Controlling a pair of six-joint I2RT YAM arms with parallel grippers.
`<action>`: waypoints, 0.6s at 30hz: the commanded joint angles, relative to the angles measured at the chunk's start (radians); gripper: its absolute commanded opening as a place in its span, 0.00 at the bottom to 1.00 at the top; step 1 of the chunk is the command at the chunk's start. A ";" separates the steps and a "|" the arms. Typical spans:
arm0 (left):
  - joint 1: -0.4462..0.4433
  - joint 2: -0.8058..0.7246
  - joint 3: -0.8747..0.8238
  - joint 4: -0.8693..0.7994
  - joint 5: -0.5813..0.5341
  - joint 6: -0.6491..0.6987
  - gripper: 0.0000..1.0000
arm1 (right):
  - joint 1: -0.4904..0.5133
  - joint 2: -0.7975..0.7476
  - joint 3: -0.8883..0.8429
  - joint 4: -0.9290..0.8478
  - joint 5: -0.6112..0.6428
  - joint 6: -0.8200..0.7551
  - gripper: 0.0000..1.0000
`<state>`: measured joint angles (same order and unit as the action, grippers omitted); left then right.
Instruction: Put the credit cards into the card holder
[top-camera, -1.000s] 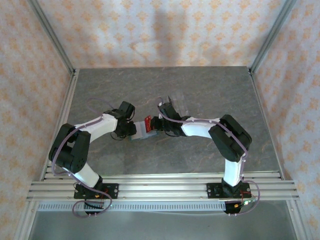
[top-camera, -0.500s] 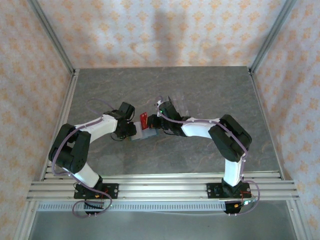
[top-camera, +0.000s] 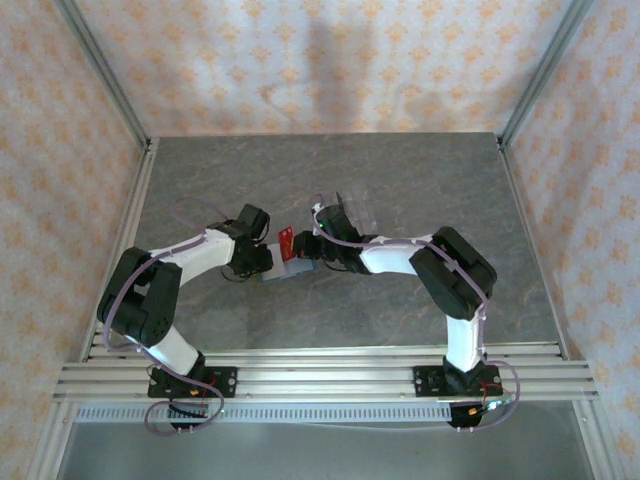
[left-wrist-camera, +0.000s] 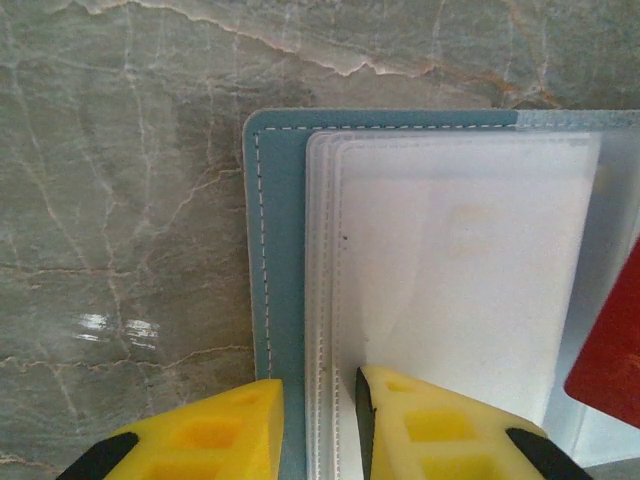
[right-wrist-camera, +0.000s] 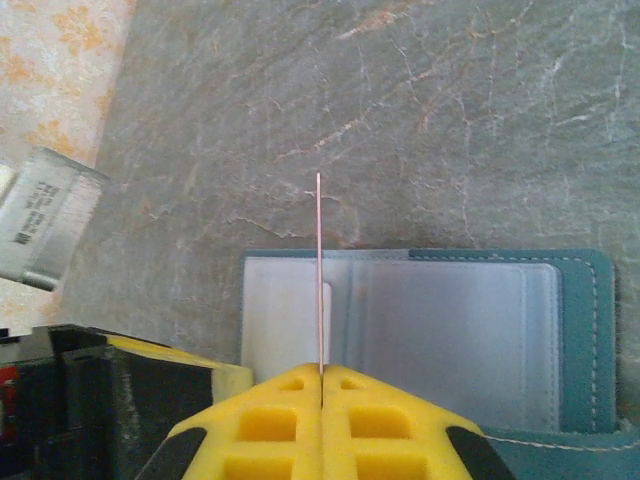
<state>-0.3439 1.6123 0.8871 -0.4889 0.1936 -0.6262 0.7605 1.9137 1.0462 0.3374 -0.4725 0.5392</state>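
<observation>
The dark teal card holder (left-wrist-camera: 268, 250) lies open on the table, its clear sleeves (left-wrist-camera: 450, 270) facing up. My left gripper (left-wrist-camera: 318, 400) stands at the holder's left edge, jaws drawn in to a narrow gap with the sleeve edge between them. My right gripper (right-wrist-camera: 321, 375) is shut on the red credit card (right-wrist-camera: 319, 270), which I see edge-on and upright over the holder (right-wrist-camera: 580, 330). From above, the red card (top-camera: 287, 241) hangs tilted over the holder (top-camera: 285, 269), between my left gripper (top-camera: 265, 263) and my right gripper (top-camera: 303, 250). The pale pink-lilac card is out of view.
A clear plastic rack (top-camera: 350, 211) stands just behind the right gripper. A grey labelled block (right-wrist-camera: 45, 235) sits at the left edge of the right wrist view. Open marble table (top-camera: 420, 180) stretches to the back and right, walled by patterned panels.
My right gripper has carried the red card a little to the left, over the open holder. The left gripper and the holder have stayed put.
</observation>
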 joint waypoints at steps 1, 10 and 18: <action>0.010 -0.003 -0.030 -0.028 -0.034 0.014 0.27 | 0.003 0.014 0.006 0.034 -0.009 0.001 0.00; 0.010 0.001 -0.028 -0.025 -0.031 0.014 0.27 | 0.003 0.020 0.009 0.049 -0.026 0.013 0.00; 0.010 0.000 -0.030 -0.025 -0.031 0.014 0.26 | 0.003 0.033 0.015 0.059 -0.041 0.026 0.00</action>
<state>-0.3439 1.6119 0.8871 -0.4885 0.1940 -0.6262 0.7605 1.9289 1.0462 0.3538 -0.4988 0.5526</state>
